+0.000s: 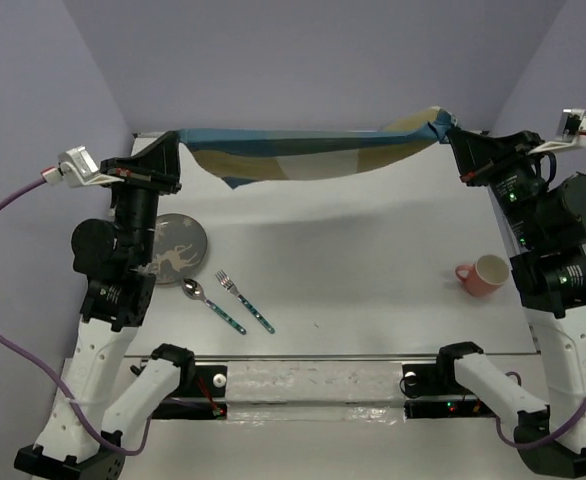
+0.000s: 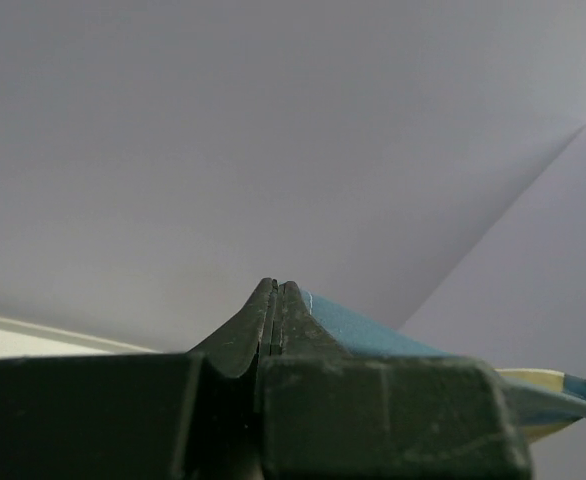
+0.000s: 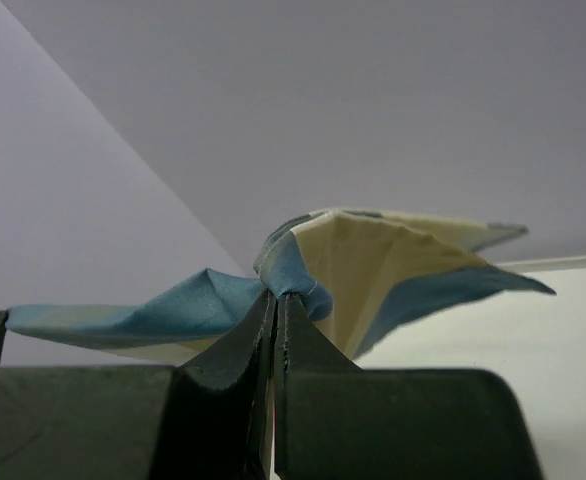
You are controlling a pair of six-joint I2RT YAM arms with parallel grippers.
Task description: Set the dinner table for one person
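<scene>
Lilac walls (image 1: 313, 60) close in the white dinner table (image 1: 373, 250), which fills the middle and lower frame. One blue-and-tan placemat (image 1: 303, 150) hangs stretched across the upper frame, its corners pinched by the left gripper (image 1: 176, 138) and the right gripper (image 1: 449, 127). One grey plate (image 1: 188, 235) sits centre-left and one pink cup (image 1: 485, 275) at the right. One fork (image 1: 243, 302) and one spoon (image 1: 211, 303) lie lower left of centre.

Plate (image 1: 188, 240) half hidden behind left arm (image 1: 133, 230) (left rim unseen).
</scene>
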